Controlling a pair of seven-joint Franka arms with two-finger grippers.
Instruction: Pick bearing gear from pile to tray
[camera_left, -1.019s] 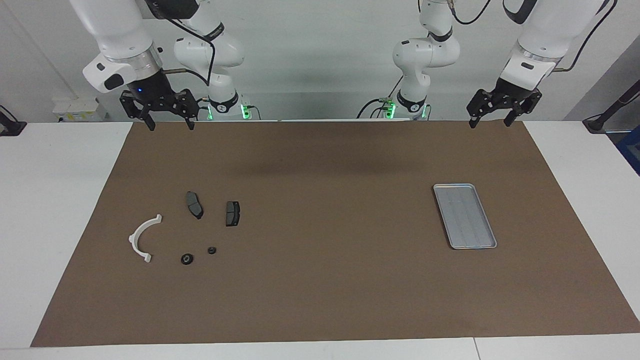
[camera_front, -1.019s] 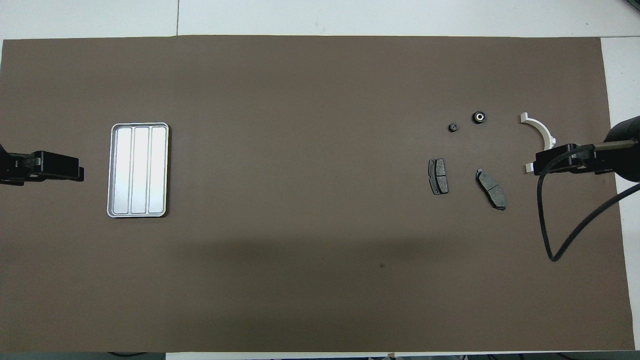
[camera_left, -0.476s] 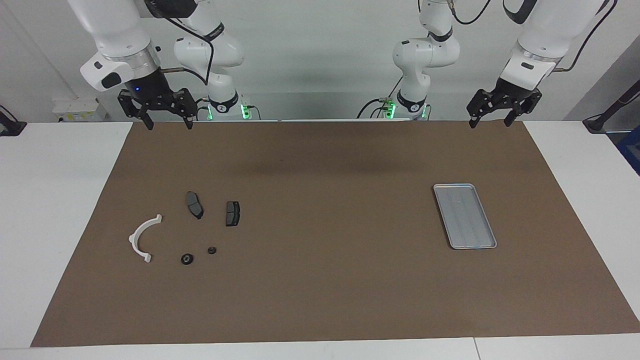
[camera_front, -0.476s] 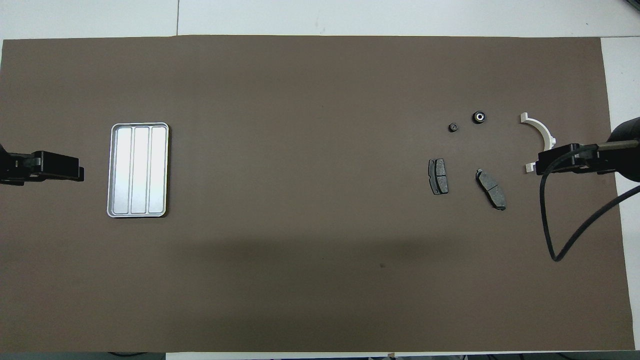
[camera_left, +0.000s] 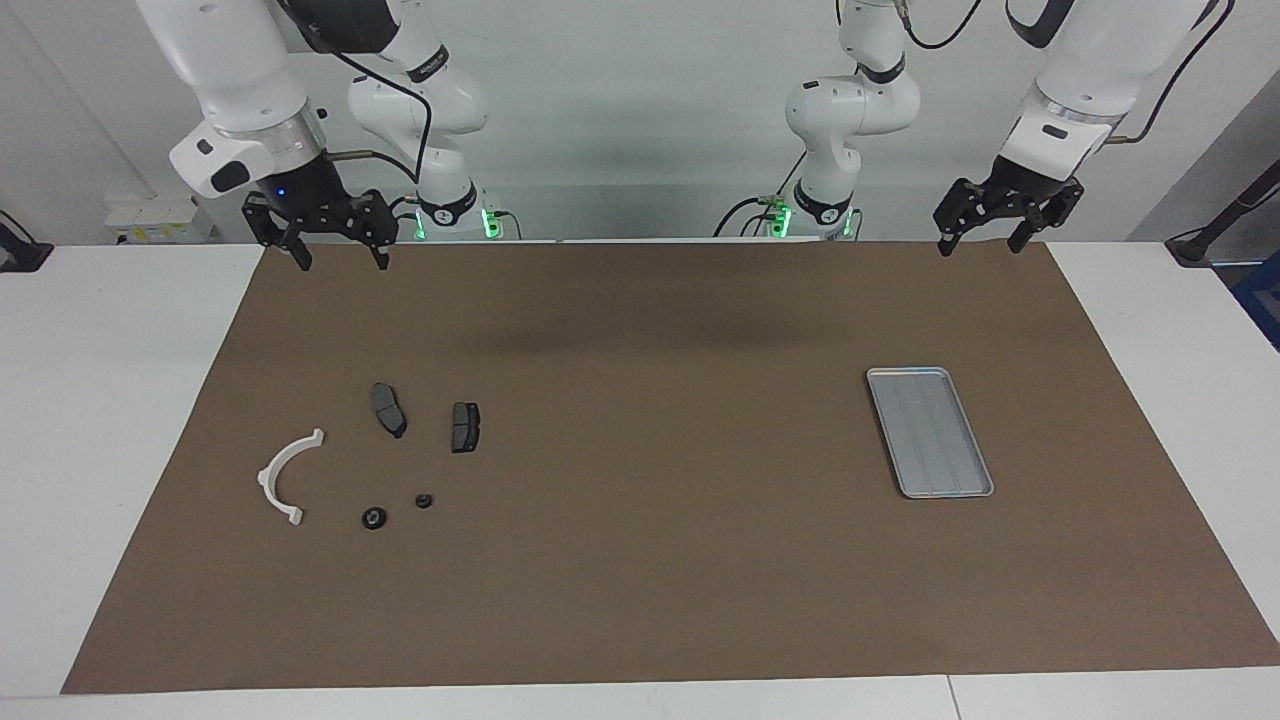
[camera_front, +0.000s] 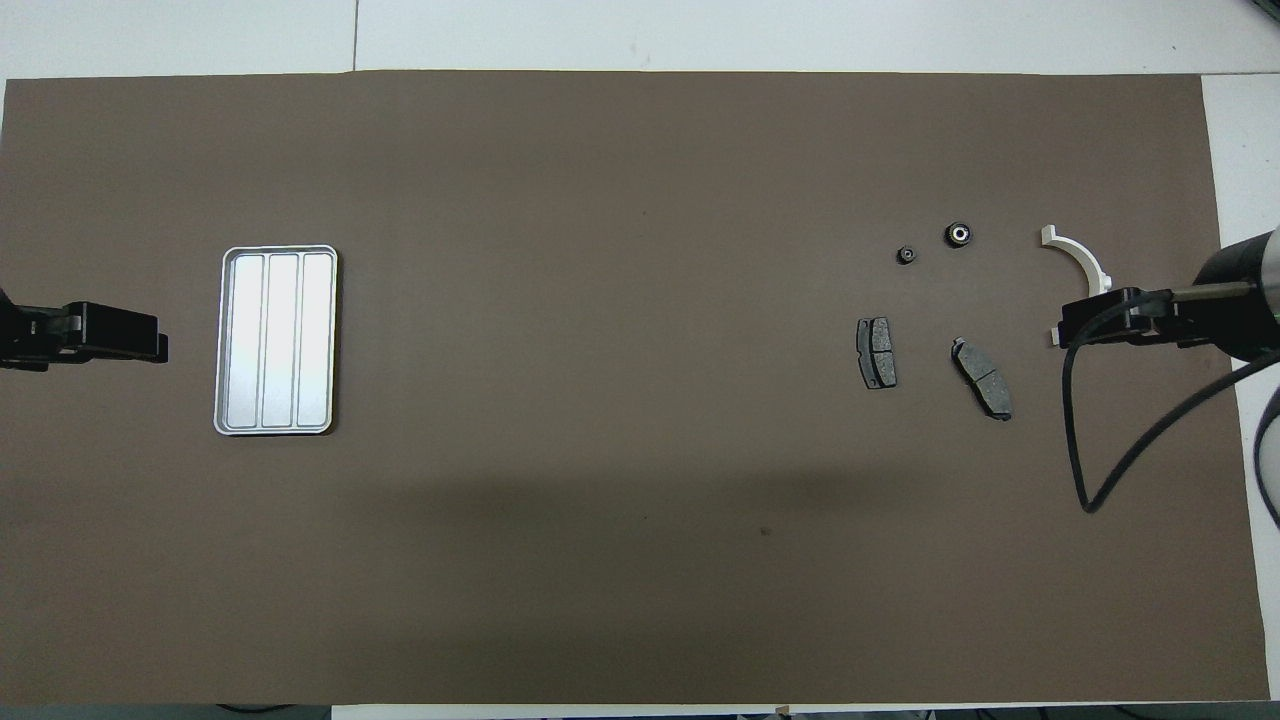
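A: Shifting a little since a second ago, the right gripper (camera_left: 338, 255), dipping a touch; everything else staying put.

B: Holding anything?

A: Nothing. Hanging spread open and empty, up in the air over the brown mat, on the pile's end of the table. Same for the left gripper (camera_left: 980, 240): open, empty, waiting over the mat at the tray's end.

B: Getting anywhere with the task, then?

A: Barely starting, by the look of it. Still lying in the pile: the white arc (camera_left: 282, 478), two brake pads (camera_left: 389, 409) (camera_left: 465, 426), and two small black round pieces (camera_left: 374, 518) (camera_left: 424, 500), farther from the robots than the pads. Probably the larger round one being the bearing gear, though hard telling for sure.

B: And the tray (camera_left: 930, 432)?

A: Sitting empty toward the left arm's end, well apart from the pile. Remaining: reaching, gripping, carrying across, dropping in.
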